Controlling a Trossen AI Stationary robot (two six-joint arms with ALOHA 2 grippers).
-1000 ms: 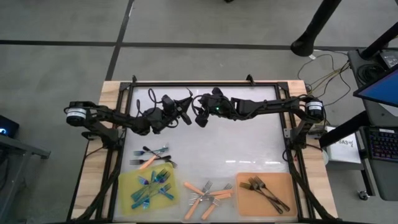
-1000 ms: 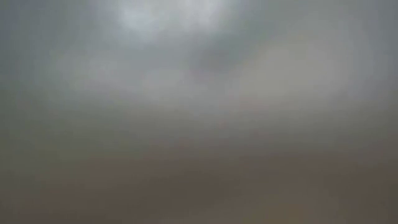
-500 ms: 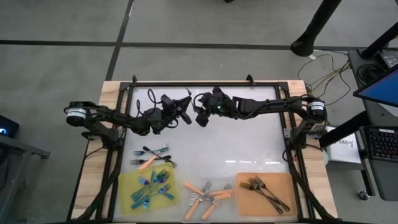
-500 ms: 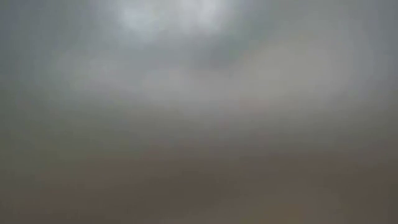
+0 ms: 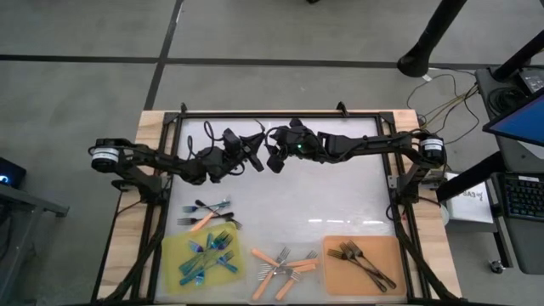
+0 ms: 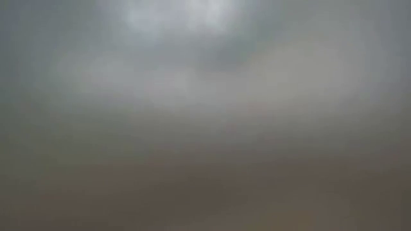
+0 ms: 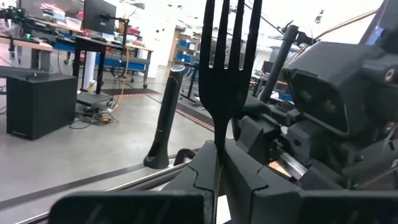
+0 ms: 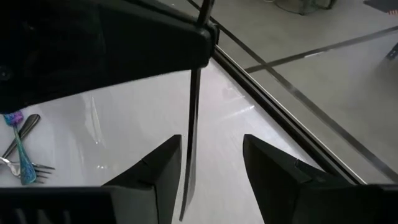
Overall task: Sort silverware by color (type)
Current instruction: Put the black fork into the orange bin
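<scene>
While both arms meet over the far part of the surface [image 5: 340,204], the yellow tray [image 5: 174,255] holds blue forks [image 5: 208,255] and the orange tray [image 5: 340,272] holds dark forks [image 5: 364,259]. Orange forks [image 5: 285,265] lie betw. them; a mixed few [image 5: 206,212] lie beyond the yellow tray. L end effector [image 7: 214,165] is clenched on a dark fork [image 7: 229,68], tines up. R end effector [image 8: 208,165] is partly open around its handle, not gripping. Vs. a sec ago: nothing shifted.

Even overhead light, soft shadows, mild glare on the white table [image 5: 323,204] — the low view is a grey-brown blur, perhaps badly defocused.
</scene>
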